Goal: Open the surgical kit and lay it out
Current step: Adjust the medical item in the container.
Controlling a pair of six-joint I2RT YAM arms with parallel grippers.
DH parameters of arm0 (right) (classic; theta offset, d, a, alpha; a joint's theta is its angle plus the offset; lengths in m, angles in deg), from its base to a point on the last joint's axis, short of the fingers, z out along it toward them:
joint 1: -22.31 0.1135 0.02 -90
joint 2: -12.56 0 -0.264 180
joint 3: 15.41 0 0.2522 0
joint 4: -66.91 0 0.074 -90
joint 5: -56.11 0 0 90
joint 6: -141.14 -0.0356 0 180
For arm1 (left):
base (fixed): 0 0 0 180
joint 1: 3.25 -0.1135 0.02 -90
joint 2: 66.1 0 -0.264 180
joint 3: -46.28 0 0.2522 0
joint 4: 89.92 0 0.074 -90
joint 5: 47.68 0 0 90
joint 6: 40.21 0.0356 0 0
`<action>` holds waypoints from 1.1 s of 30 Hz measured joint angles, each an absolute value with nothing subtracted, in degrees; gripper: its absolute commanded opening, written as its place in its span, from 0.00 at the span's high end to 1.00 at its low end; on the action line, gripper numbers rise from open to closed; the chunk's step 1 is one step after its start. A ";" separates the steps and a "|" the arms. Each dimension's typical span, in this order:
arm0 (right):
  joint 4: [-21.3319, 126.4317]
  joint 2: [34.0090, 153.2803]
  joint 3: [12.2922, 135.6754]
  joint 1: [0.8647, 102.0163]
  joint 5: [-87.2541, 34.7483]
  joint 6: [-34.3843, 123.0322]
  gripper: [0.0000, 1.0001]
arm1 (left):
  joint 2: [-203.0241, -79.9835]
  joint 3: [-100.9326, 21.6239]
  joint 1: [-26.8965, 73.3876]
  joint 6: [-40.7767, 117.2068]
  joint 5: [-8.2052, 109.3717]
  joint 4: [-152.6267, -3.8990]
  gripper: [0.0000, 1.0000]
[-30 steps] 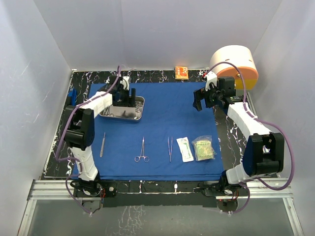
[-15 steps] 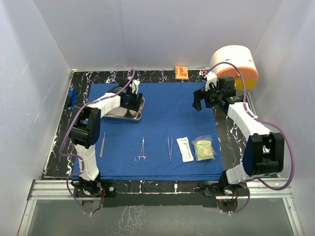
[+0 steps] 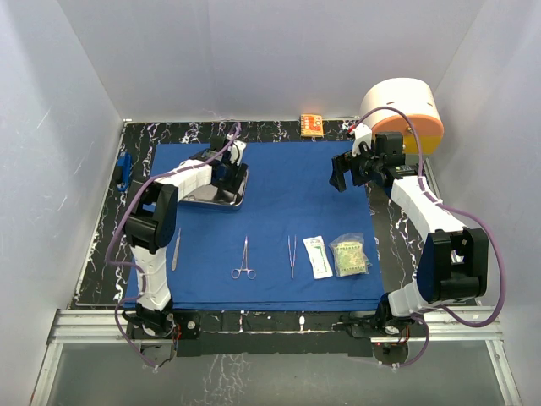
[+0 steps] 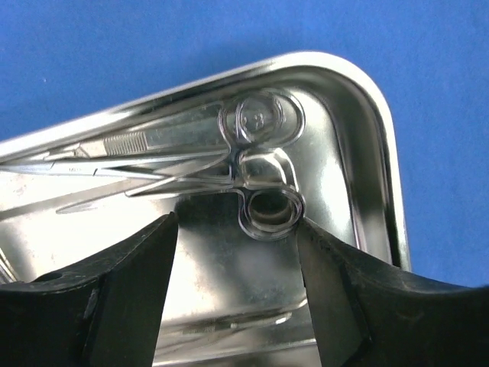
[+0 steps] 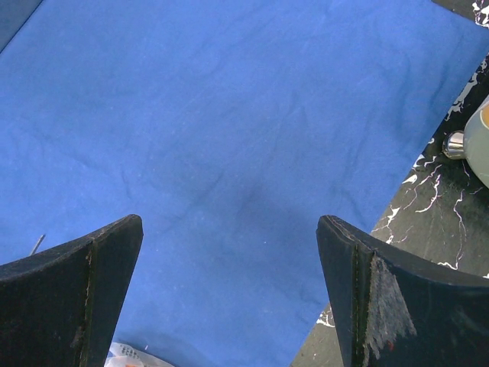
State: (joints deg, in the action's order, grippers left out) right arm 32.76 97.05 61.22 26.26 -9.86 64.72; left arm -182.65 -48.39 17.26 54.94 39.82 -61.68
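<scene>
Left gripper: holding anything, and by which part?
Nothing held. Left gripper is open over the steel tray, its fingers either side of one ring of a ring-handled instrument, not clamped. Right gripper open, empty.

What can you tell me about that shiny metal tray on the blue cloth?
The tray is a shallow rectangular pan of polished, mirror-like steel with rounded corners and a raised rim. It lies flat near the far left corner of the blue cloth. Inside, slim ring-handled instruments rest overlapped along one wall, their rings tucked into a corner. The left gripper hangs over the tray, jaws open on either side of one ring; whether they touch the steel cannot be told.
</scene>
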 measured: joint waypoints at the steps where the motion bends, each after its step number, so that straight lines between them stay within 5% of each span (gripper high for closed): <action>1: 32.76 97.05 61.22 26.24 -9.77 64.74 0.02 | -182.19 -47.91 17.28 55.36 39.49 -61.68 0.39; 12: 32.76 97.05 61.16 25.95 -8.46 64.74 0.02 | -175.70 -40.48 15.01 58.29 36.65 -58.95 0.42; 33: 32.74 97.05 61.11 25.58 -7.41 64.72 0.02 | -174.78 -45.22 3.69 57.74 38.53 -58.33 0.50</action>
